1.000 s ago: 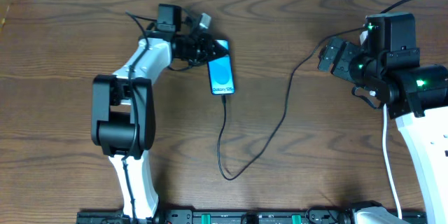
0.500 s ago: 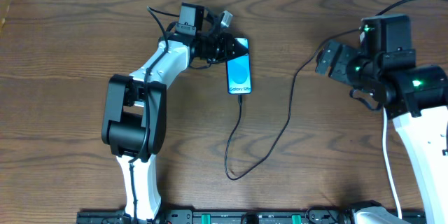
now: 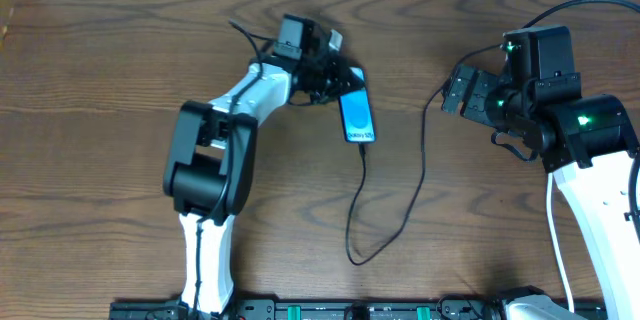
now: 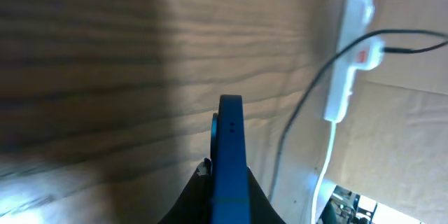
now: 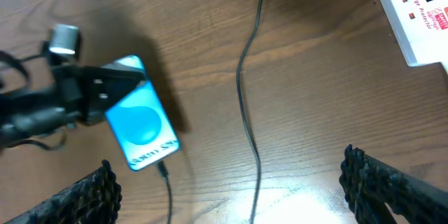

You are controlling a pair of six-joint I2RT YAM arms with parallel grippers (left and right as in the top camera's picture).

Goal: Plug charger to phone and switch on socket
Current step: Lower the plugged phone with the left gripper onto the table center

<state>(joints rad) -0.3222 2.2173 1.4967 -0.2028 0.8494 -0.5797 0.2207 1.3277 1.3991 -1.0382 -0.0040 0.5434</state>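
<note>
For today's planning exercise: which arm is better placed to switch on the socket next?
Right: the right fingers are open near the socket; the left fingers are shut on the phone.

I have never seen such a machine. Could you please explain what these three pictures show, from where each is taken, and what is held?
This is a robot with two arms at a wooden table. Each arm ends in two jaws, like a thumb and finger. The wide picture is taken from above. The other two come from cameras on the wrists, each looking along its own jaws. The left arm has its jaws shut on one end of the phone, whose screen glows blue. A black charger cable appears plugged into the phone's other end and loops across the table. The white socket strip shows only in the wrist pictures. The right arm holds nothing; its jaws stand open.
</note>
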